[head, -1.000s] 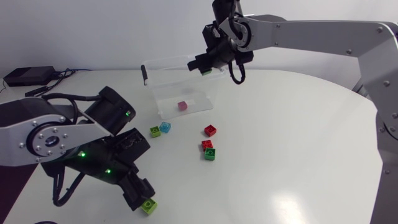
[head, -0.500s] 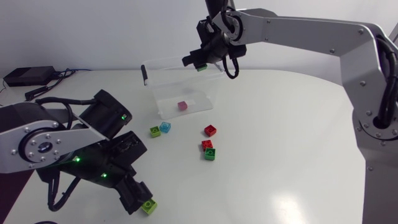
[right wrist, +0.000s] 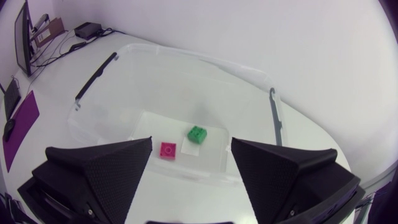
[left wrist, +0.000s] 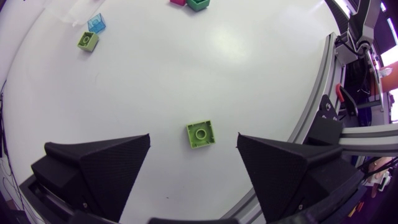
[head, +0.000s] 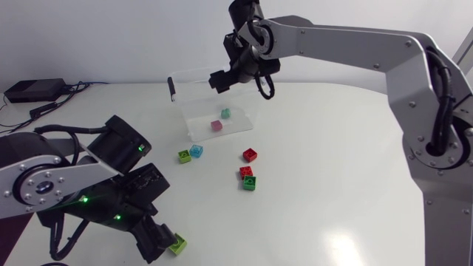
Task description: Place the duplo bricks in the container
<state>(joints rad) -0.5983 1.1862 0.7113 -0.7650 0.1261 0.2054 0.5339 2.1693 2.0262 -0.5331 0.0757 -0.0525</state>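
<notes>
My right tool (head: 220, 79) hangs open and empty over the clear plastic container (head: 188, 103), well placed for dropping; a dark green duplo brick (right wrist: 198, 133) and a pink duplo brick (right wrist: 168, 150) lie inside. My left tool (left wrist: 194, 138) hangs open above a lime-green duplo brick (head: 177, 244) on the white surface (left wrist: 249, 62), still to go down before it can grip, I judge. The container's clear walls are hard to trace.
</notes>
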